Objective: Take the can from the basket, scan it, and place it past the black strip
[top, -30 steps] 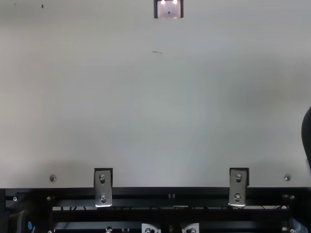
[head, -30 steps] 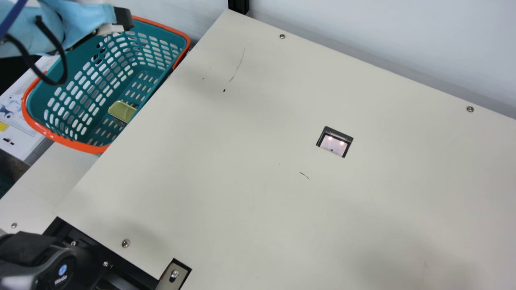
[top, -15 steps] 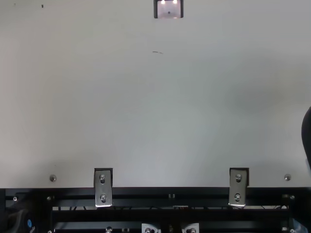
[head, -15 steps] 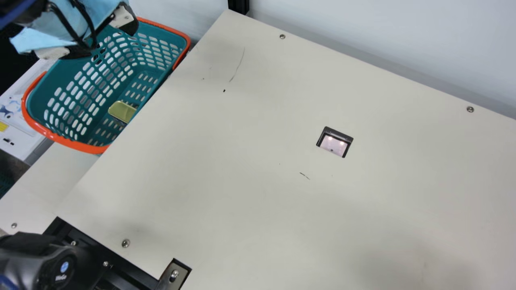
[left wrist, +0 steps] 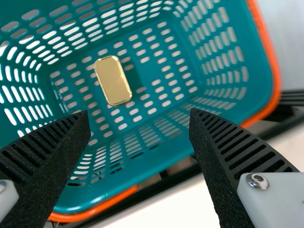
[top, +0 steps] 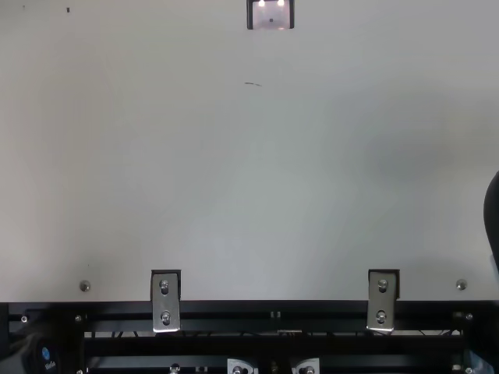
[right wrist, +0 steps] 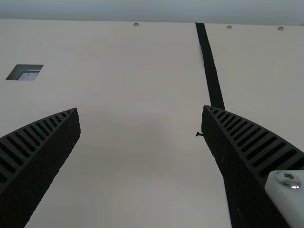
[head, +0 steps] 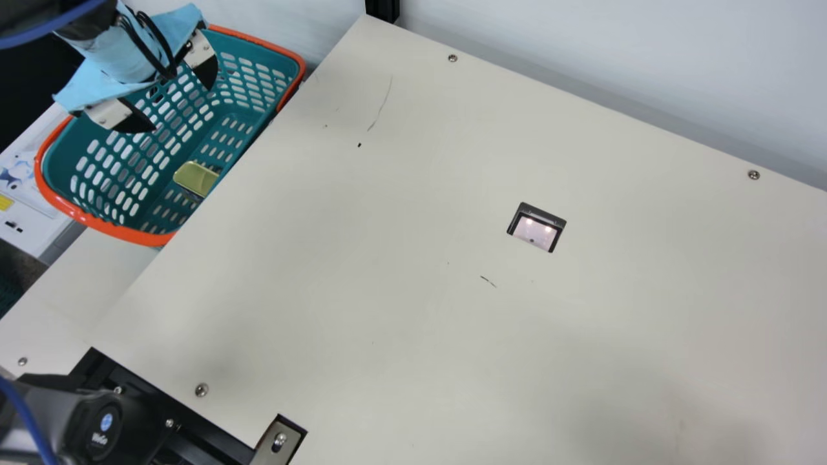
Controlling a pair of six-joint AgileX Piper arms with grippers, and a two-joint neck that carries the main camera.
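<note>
Over the teal basket (head: 239, 51), my left gripper (head: 184, 106) hangs with its fingers spread wide. The can (head: 195, 179), flat and gold-topped, lies low in the basket near its table side. In the left wrist view the can (left wrist: 113, 80) rests on the perforated bottom of the basket (left wrist: 161, 61), beyond the open left gripper (left wrist: 138, 114), touching neither finger. The right wrist view has my right gripper (right wrist: 141, 109) open and empty above the table, with the black strip (right wrist: 210, 66) running partly behind one finger. The scanner (head: 536, 227) is set into the tabletop.
The basket's orange rim (head: 103, 226) stands beside the cream table's (head: 387, 290) left edge. A pale wall (head: 614, 71) borders the table's far side. Metal brackets (top: 165, 300) and a black rail (top: 273, 315) line the near edge.
My left gripper has swung round and moved right and down in the main view, further over the basket, and both its fingers now show spread. The can has stayed put.
</note>
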